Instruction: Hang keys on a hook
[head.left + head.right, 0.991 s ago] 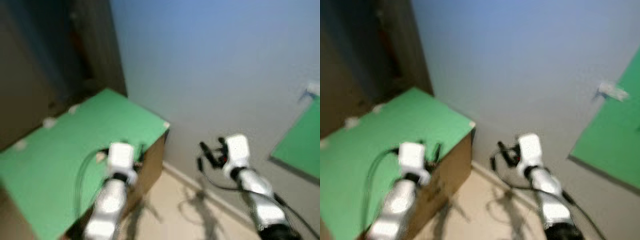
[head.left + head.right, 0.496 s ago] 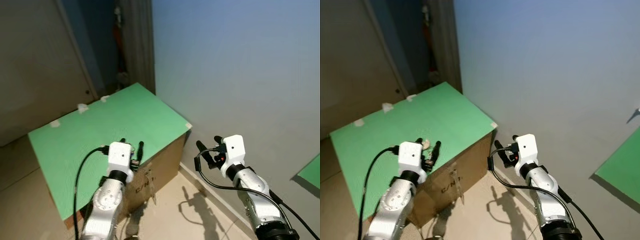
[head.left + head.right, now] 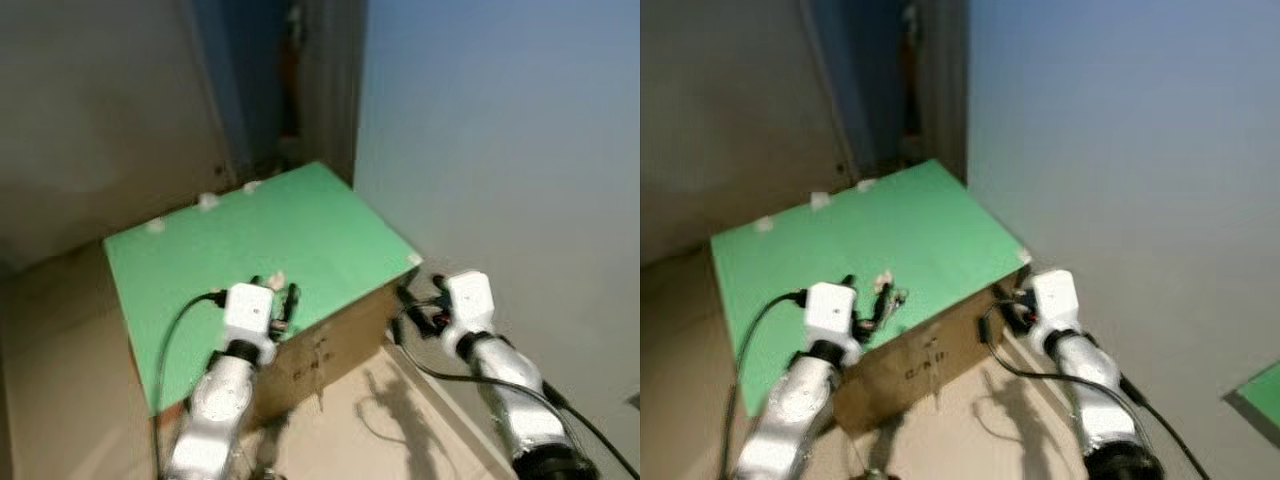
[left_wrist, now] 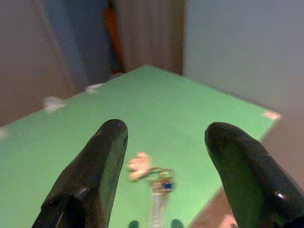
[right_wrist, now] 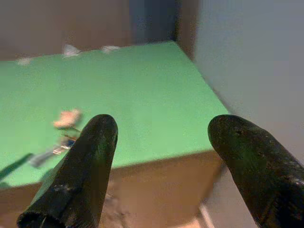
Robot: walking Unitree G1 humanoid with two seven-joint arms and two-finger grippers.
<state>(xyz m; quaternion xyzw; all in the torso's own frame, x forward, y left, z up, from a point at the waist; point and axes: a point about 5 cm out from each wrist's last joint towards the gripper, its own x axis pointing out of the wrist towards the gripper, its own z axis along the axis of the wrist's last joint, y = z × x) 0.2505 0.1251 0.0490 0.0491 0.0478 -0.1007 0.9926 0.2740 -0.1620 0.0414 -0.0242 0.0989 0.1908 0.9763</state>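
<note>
A small bunch of keys (image 4: 159,183) with a pale peach tag (image 4: 139,164) lies on the green top of a cardboard box (image 3: 250,240), near its front edge. My left gripper (image 4: 166,127) hovers open high above the keys, which show between its two fingers. In the head view the keys (image 3: 888,286) seem to sit right at that gripper's fingertips. My right gripper (image 5: 165,122) is open too, held off the box's right corner beside the wall, and looks across at the keys (image 5: 64,133) from the side. I see no hook.
The box stands on a beige floor against a pale blue wall (image 3: 500,130). Behind it is a dark doorway or gap (image 3: 290,90) and a brown door (image 3: 100,110). Bits of white tape (image 3: 207,201) mark the box's far edge. A green panel (image 3: 1262,392) hangs on the wall at the right.
The whole view has swung left, so the camera moved: the box is now central and the right green panel has nearly left the frame. Both arms have shifted and turned a little.
</note>
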